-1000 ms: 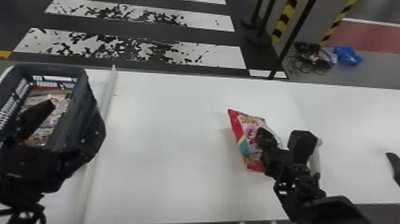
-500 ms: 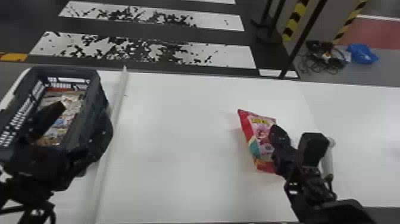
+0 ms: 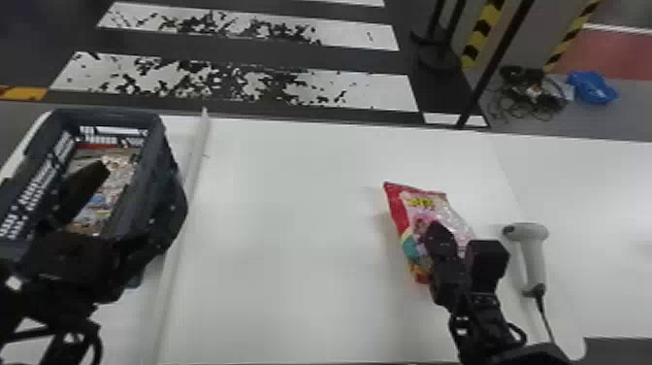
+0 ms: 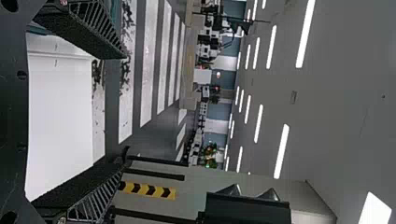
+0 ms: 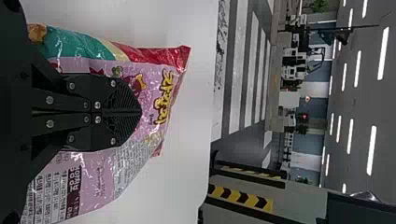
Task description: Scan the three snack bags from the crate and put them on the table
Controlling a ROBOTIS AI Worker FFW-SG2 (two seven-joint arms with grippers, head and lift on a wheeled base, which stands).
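- The right gripper has shifted left over the last half second, and the red, pink and teal plastic snack bag has edged slightly left with it.
- The bag is right of centre with the white flat table around it, its red end pointing far and left. It has a printed face up; whether it rests there or is held clear, I cannot tell.
- The right fingers are together, tips meeting over that face; whether they pinch any film, I cannot tell.
- That shift has brought the white pistol-shaped handheld scanner into fuller view. It rests on the table just to the right of the bag and gripper, with its dark cable running near.
- For the task, this looks like placing or straightening the bag near the scanner. Whether it has been scanned cannot be told; if not, its code would need to face the scanner.
- The left gripper is spread wide and empty at the dark grey openwork plastic crate, far left, with hardly any movement over the same half second.
- Printed packages lie in the crate, too unclear to count, so more bags probably remain. Pulling away while film is caught could drag the bag.
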